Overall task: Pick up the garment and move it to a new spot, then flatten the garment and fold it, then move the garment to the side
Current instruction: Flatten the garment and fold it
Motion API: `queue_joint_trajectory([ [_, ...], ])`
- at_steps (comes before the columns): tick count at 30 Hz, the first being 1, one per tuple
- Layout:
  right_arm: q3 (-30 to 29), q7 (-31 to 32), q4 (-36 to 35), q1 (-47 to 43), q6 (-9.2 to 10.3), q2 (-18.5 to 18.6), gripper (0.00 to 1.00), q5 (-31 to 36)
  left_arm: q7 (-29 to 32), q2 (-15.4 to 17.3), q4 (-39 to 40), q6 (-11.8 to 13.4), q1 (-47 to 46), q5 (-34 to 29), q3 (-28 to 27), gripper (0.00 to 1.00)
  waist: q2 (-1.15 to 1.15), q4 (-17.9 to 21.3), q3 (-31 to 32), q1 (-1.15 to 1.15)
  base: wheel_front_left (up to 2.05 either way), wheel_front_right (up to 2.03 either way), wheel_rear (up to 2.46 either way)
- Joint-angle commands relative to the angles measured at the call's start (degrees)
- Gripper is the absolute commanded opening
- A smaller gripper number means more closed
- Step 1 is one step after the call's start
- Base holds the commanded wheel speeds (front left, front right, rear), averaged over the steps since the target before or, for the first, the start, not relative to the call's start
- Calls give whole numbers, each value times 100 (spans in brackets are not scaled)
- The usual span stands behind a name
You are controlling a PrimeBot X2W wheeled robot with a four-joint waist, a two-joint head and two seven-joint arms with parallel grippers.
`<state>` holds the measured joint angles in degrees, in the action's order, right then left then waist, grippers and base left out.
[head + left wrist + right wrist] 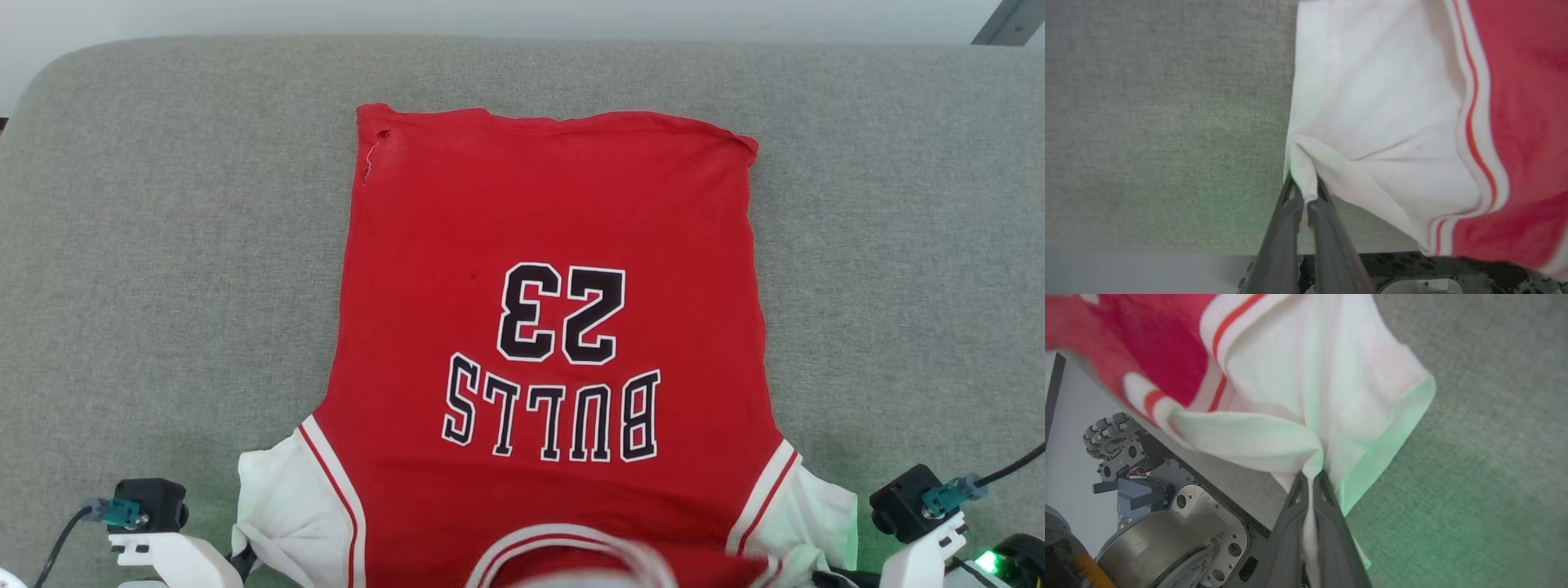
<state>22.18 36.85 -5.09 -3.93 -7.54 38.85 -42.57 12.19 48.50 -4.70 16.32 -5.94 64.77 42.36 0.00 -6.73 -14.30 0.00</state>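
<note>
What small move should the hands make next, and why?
Probably move both hands forward and lower them: the left hand and right hand each pinch a white sleeve, and the shirt seems to hang past the grey surface at its collar end.

Bright, even light, faint shadows, green glow low down, garment (545,212) collar blurred

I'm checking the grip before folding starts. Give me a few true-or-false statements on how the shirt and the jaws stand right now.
1. The garment lies lettering-up on the grey fabric surface. True.
2. The left jaws stand open. False: they are shut on a white sleeve.
3. The hem lies nearest the robot. False: the hem is farthest; the collar is nearest.
4. The right jaws pinch the other white sleeve. True.
</note>
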Motion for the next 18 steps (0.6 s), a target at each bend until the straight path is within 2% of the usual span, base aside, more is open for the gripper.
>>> queue_joint_trajectory([
  [1,-22,75,95,-79,13,-82,98,91,-8,-76,-12,-18,65,25,32,0,0,-8,-12,0,0,0,0],
  [5,-414,364,-301,-114,20,-282,100,265,-140,-165,58,-65,-7,-51,36,0,0,-16,-54,0,0,0,0],
  [11,-1387,961,-1478,-194,7,-676,100,434,-260,-209,149,-21,-114,-113,-23,0,0,-53,-135,0,0,0,0],
  [15,-2029,1318,-2008,277,7,-1176,100,769,-279,-294,253,-13,-220,-147,-25,0,0,-114,-240,0,0,0,0],
  [18,-2265,1368,-1943,969,7,-1478,100,1059,-319,-370,320,-43,-328,-191,-30,0,0,-185,-346,0,0,0,0],
])
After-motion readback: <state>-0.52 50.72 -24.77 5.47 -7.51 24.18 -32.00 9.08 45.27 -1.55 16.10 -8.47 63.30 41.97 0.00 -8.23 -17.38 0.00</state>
